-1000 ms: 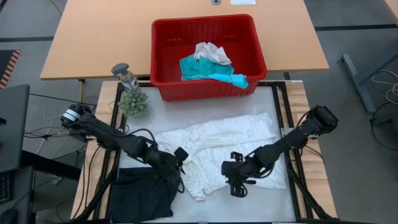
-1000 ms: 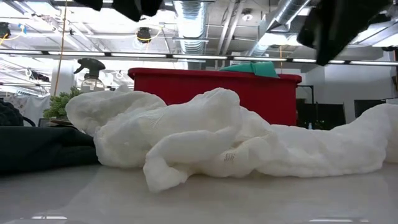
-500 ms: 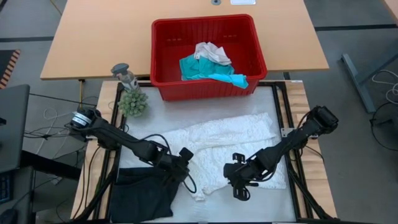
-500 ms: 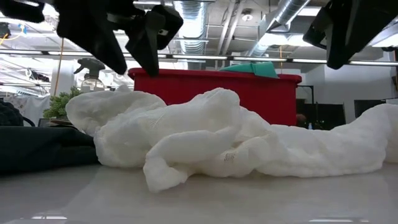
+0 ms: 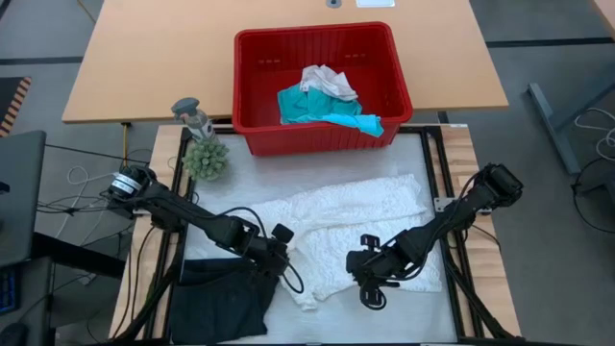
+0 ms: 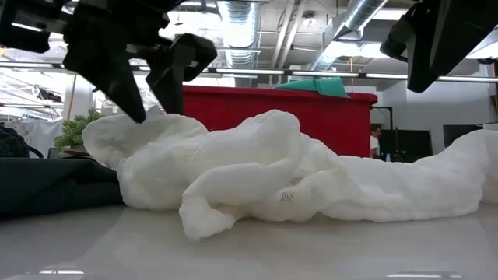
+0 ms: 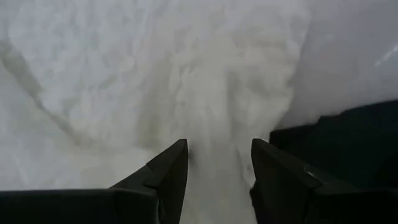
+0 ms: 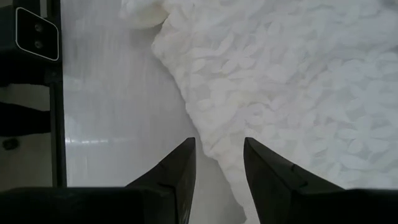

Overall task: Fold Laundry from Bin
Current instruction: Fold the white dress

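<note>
White lacy cloth garment (image 5: pixel 346 226) lies crumpled mid-table: soft, light, floppy. Left gripper (image 5: pixel 281 252) and right gripper (image 5: pixel 370 277), both spread and empty, hover at its near edge; best pinched at the near corners.

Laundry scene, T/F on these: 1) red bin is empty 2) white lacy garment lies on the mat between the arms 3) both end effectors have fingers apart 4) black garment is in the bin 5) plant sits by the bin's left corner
1) The red bin is empty. False: a teal garment and a white piece lie in it.
2) The white lacy garment lies on the mat between the arms. True.
3) Left end effector and right end effector have fingers apart. True: both are open above the white cloth.
4) The black garment is in the bin. False: it lies on the table near the left arm.
5) The small plant sits by the bin's left corner. True.
</note>
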